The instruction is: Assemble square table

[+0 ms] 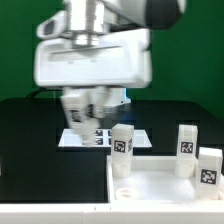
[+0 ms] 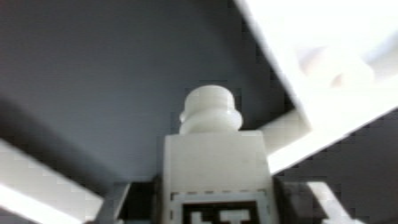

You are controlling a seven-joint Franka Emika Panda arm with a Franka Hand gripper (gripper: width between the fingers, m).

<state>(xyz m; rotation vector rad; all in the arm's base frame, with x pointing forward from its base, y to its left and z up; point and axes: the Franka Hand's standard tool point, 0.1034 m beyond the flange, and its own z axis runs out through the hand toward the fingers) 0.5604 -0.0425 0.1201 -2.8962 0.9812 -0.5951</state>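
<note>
In the exterior view the gripper hangs under the arm's blurred white wrist block, toward the view's left and above the black table. Its fingers point down over the marker board, a flat white sheet with black tags lying on the table behind the other parts. That view is too blurred to tell what sits between the fingers. The wrist view settles it: a white leg with a rounded, knobbed end runs straight out from between the two dark fingers, with a black-and-white tag on the face nearest the camera. The fingers are closed against the sides of this leg, leaving only the leg's width between them.

Moving right in the exterior view, a second leg stands upright near the back left corner of the square panel, its tag facing the camera. The panel lies flat on the table at the front, its raised rim showing as a pale border. Further right, a third leg stands upright along the panel's far side. At the view's right edge a fourth leg stands just beside it, also showing a tag. The three standing legs are well apart from the gripper.
</note>
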